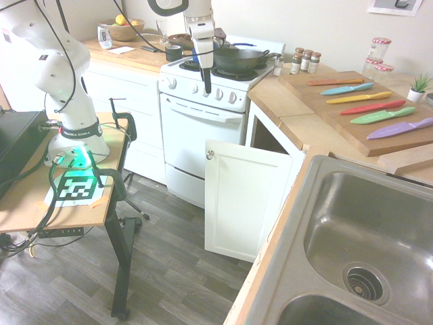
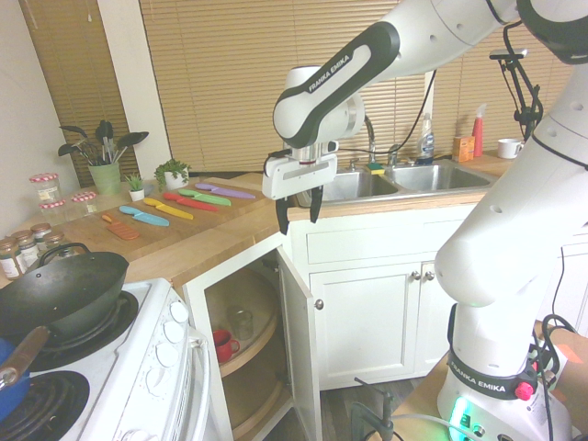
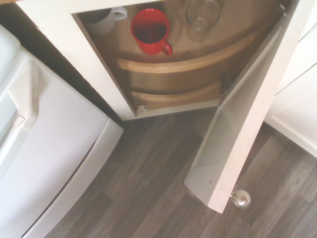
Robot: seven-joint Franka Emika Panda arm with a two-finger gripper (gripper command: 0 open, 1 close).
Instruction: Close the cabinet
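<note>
The gripper (image 2: 299,209) hangs with jaws spread and empty, pointing down, high above the cabinet (image 1: 240,200). Its door (image 2: 299,344) stands wide open below the jaws. Descending straight risks striking the door's top edge. Inside, shelves hold a red mug (image 3: 149,29) and a glass (image 3: 202,16).

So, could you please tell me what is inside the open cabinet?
Inside the cabinet, curved wooden shelves hold a red mug, a clear glass jar and part of a white cup. The lower shelf and the back are mostly hidden.
</note>
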